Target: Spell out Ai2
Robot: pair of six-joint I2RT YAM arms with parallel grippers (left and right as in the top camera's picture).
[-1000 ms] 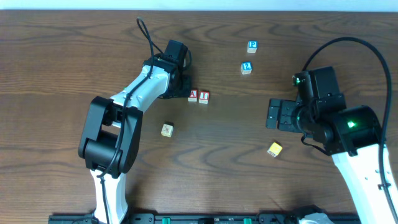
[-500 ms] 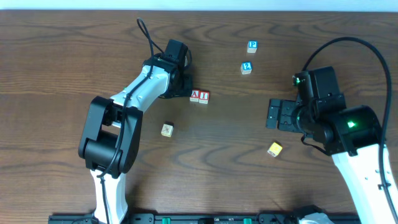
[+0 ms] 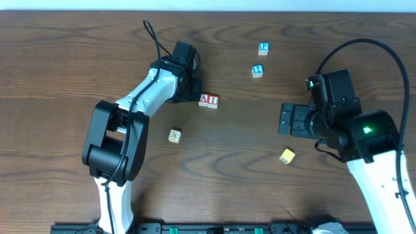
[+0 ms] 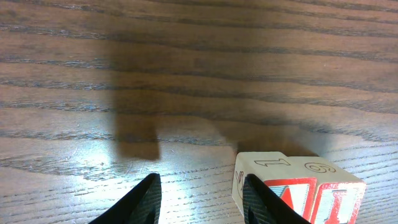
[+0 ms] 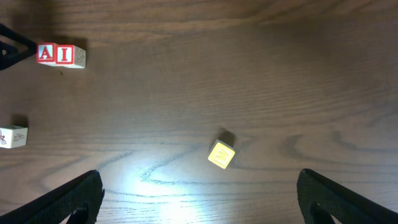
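Observation:
The red-faced "A" cube (image 3: 204, 99) and red-faced "I" cube (image 3: 213, 100) stand side by side, touching, near the table's middle. In the left wrist view the "A" cube (image 4: 283, 193) and "I" cube (image 4: 336, 199) fill the lower right. My left gripper (image 3: 195, 97) is just left of them, jaws partly open over bare wood. Its right finger (image 4: 258, 202) rests against the "A" cube's side. The blue "2" cube (image 3: 258, 70) sits apart at the back right. My right gripper (image 3: 286, 119) hovers wide open and holds nothing.
A blue "P" cube (image 3: 263, 47) lies behind the "2" cube. A yellow cube (image 3: 286, 155) sits just below my right gripper, and it shows as the yellow cube (image 5: 221, 154) in the right wrist view. A pale cube (image 3: 174, 135) lies front left of the pair.
The "A" cube has slid slightly right and now sits tight against the "I" cube. The right arm has not moved.

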